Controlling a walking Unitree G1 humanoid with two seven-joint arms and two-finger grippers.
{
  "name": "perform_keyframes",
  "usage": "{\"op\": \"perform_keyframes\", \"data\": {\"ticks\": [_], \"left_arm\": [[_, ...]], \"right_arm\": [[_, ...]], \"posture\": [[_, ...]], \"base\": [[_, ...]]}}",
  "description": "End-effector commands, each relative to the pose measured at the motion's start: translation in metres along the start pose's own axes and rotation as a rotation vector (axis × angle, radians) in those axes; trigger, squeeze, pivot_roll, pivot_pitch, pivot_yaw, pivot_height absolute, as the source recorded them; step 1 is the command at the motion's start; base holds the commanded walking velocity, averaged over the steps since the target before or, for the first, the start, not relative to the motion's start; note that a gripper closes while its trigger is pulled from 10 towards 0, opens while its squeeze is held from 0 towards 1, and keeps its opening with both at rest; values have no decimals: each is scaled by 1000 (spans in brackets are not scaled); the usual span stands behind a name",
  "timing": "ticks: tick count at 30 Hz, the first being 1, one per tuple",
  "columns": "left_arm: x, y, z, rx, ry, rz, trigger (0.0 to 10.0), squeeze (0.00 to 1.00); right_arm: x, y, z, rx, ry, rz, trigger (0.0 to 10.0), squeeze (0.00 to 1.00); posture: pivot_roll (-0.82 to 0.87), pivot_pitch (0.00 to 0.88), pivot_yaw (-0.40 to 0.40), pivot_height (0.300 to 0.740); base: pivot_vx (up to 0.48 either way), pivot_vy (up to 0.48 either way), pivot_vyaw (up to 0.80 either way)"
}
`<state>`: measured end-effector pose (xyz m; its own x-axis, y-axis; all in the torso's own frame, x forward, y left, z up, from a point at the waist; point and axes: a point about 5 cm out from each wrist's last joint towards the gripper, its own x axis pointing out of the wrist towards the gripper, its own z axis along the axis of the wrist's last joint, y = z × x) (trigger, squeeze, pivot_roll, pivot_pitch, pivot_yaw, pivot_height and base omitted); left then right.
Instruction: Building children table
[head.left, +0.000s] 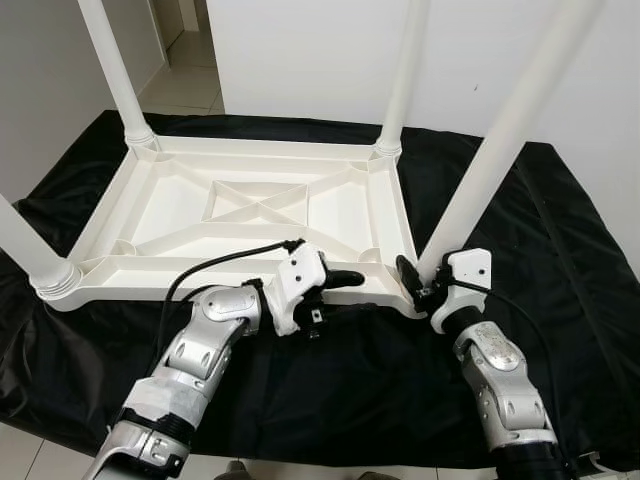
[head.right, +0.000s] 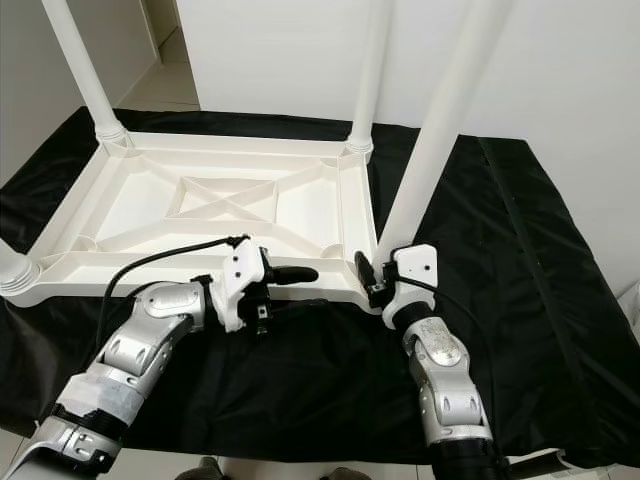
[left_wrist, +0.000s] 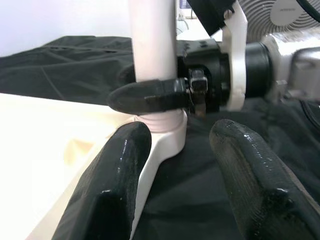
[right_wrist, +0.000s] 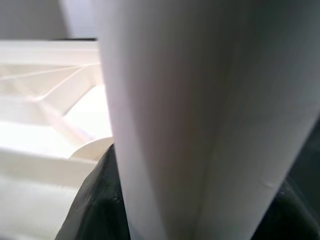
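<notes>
A white plastic children's table (head.left: 250, 150) lies upside down on a black cloth (head.left: 570, 260). Its near right leg (head.left: 500, 140) leans up and to the right out of the corner socket. My right gripper (head.left: 418, 282) is shut on the base of this leg; in the right wrist view the leg (right_wrist: 190, 125) stands close between the black fingers (right_wrist: 95, 200). My left gripper (head.left: 348, 293) is open at the table's front rim, pointing at that corner. In the left wrist view its two fingers (left_wrist: 112, 185) frame the leg socket (left_wrist: 165, 132) and the right gripper (left_wrist: 150, 96).
Three other legs stand up from the table: far left (head.left: 115, 70), far right (head.left: 405, 80) and near left (head.left: 30, 250). A white wall (head.left: 320, 50) rises just behind the cloth. Tiled floor (head.left: 190, 75) leads off at the back left. A fan (left_wrist: 285, 15) stands beyond the right arm.
</notes>
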<state>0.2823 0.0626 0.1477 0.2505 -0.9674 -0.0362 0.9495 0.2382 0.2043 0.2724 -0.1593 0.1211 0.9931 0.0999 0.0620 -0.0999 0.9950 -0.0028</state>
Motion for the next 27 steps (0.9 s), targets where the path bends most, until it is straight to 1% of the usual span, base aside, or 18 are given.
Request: {"op": "perform_keyframes", "data": {"ticks": [1, 2, 3, 4, 5, 6, 7, 8, 9, 11, 13, 15, 16, 17, 20, 25, 26, 27], "left_arm": [[1, 1, -1, -17, -3, 8, 10000, 0], [1, 1, -1, -17, -3, 8, 10000, 0], [1, 2, 1, -25, -14, 10, 10000, 0], [1, 2, 1, -25, -14, 10, 10000, 0], [1, 2, 2, -32, -22, 12, 10000, 0], [1, 2, 2, -32, -22, 12, 10000, 0], [1, 3, 3, -35, -26, 14, 10000, 0], [1, 3, 3, -35, -26, 14, 10000, 0], [1, 3, 3, -35, -28, 15, 10000, 0], [1, 3, 3, -35, -29, 16, 10000, 0], [1, 2, 3, -36, -29, 12, 10000, 0], [2, 2, 3, -36, -29, 8, 10000, 0], [2, 2, 3, -36, -28, 5, 10000, 0], [2, 1, 3, -29, -23, 0, 10000, 0], [4, -1, 3, -29, -25, -8, 10000, 0], [5, -2, 3, -30, -27, -11, 10000, 0], [5, -4, 3, -32, -29, -15, 10000, 0], [6, -5, 2, -34, -29, -19, 10000, 0]], "right_arm": [[-4, 2, -6, 35, 32, -106, 10000, 0], [-4, 2, -6, 35, 32, -106, 10000, 0], [-5, 6, -8, 43, 36, -178, 10000, 0], [-5, 6, -8, 43, 36, -178, 10000, 0], [-6, 8, -9, 42, 40, -232, 10000, 0], [-6, 8, -9, 42, 40, -232, 10000, 0], [-7, 10, -12, 48, 48, -290, 10000, 0], [-7, 10, -12, 48, 48, -290, 10000, 0], [-8, 13, -13, 57, 55, -347, 10000, 0], [-7, 16, -12, 65, 51, -349, 10000, 0], [-8, 16, -9, 45, 30, -322, 10000, 0], [-9, 15, -8, 39, 27, -320, 10000, 0], [-10, 14, -8, 35, 23, -315, 10000, 137], [-11, 12, -6, 38, 13, -308, 10000, 1000], [-14, 10, 0, 81, -25, -254, 10000, 1000], [-15, 8, 2, 65, -36, -244, 10000, 1000], [-16, 2, 3, 57, -40, -212, 10000, 1000], [-17, -2, 3, 30, -32, -151, 10000, 1000]], "posture": [[-37, 0, 2, 740], [-37, 0, 2, 740], [-39, 0, 3, 740], [-39, 0, 3, 740], [-39, 0, 3, 740], [-39, 0, 3, 740], [-40, 1, 2, 740], [-40, 1, 2, 740], [-39, 1, 1, 740], [-41, 3, 3, 740], [-43, 3, 4, 740], [-44, 3, 5, 740], [-45, 3, 4, 740], [-41, 3, 1, 740], [-40, 3, -2, 740], [-42, 3, -1, 740], [-43, 5, -2, 740], [-43, 6, -3, 740]], "base": [[0, 0, 0], [0, 0, 0], [0, 0, 0], [0, 0, 0], [0, 0, 0], [0, 0, 0], [0, 0, 0], [0, 0, 0], [0, 0, 0], [0, 0, 0], [0, 0, 0], [0, 0, 0], [0, 0, 0], [0, 0, 0], [0, 0, 0], [0, 0, 0], [0, 0, 0], [0, 0, 0]]}}
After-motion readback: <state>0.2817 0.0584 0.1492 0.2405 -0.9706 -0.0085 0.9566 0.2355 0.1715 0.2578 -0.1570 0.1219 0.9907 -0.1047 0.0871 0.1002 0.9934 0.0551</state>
